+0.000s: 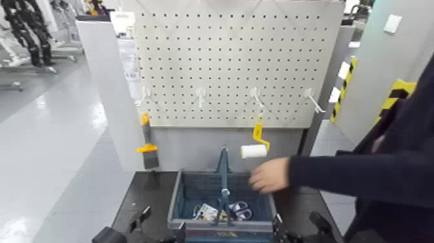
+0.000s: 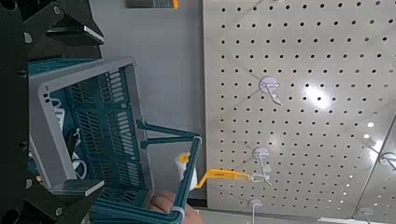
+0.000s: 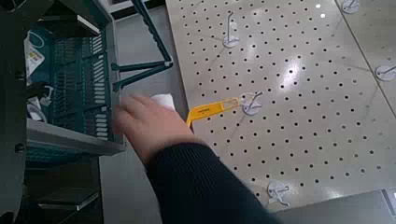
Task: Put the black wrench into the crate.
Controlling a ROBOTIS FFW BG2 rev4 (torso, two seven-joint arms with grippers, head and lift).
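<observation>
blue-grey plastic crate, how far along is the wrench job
Done: no placement visible; the blue-grey plastic crate shows small white items, but no black wrench can be made out. In hand: nothing; both left gripper and right gripper are open. Left: apparently finding, grasping and placing it.

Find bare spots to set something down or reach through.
Two pegboard hooks look free: between scraper and roller, and right of the roller. Crowded: crate floor, and its right rim, under a person's hand.
</observation>
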